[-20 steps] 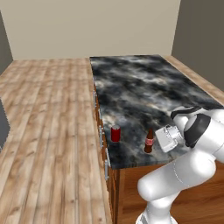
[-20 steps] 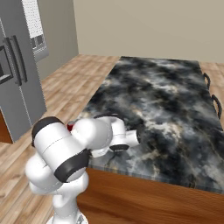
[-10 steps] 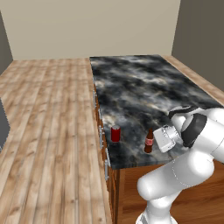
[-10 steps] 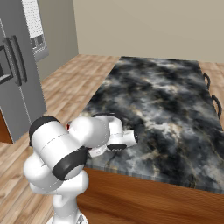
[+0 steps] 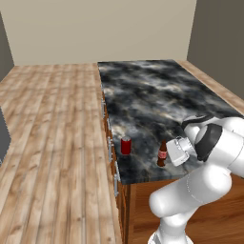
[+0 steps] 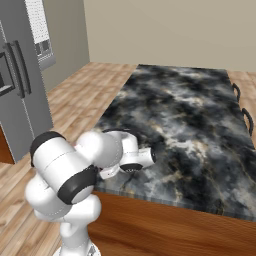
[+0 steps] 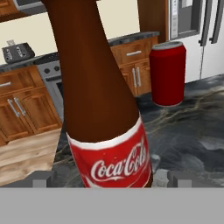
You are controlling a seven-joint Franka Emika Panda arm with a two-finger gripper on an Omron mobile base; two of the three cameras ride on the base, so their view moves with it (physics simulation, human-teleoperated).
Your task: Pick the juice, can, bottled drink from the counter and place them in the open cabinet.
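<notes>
Left base view: one desk, marbled black-grey. On its near left corner, one bottled drink and one can, near each other. Claw spread apart, straddling the bottled drink, not clamped.

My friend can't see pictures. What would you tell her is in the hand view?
A dark brown bottled drink with a red label stands very close, between the open gripper's two fingertips on the marbled counter. A red can stands farther back on the right, with wooden kitchen cabinets behind.
</notes>
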